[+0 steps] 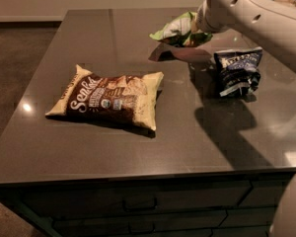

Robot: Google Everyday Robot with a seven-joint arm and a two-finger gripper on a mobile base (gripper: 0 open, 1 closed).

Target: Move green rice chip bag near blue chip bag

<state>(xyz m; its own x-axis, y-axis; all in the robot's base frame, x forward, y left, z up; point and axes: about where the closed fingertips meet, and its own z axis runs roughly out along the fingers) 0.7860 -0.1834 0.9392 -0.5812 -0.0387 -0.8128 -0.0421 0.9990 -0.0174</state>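
Hand [199, 30] holds green rice chip bag [174, 30] behind-left of blue chip bag [237, 71].

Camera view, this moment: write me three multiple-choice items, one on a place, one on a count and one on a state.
1. Where does the blue chip bag lie relative to the Senba bag?
A. to its left
B. to its right
C. on top of it

2. How many snack bags are in view?
A. two
B. three
C. four

3. What state is the green rice chip bag in?
A. lying flat on the table
B. held above the table's far part by the gripper
C. tucked under the Senba bag

Key:
1. B: it sits to the right of the Senba bag, apart from it.
2. B: there is one green bag, one blue and one brown-and-cream.
3. B: it hangs at the arm's end, and its shadow falls on the table below.
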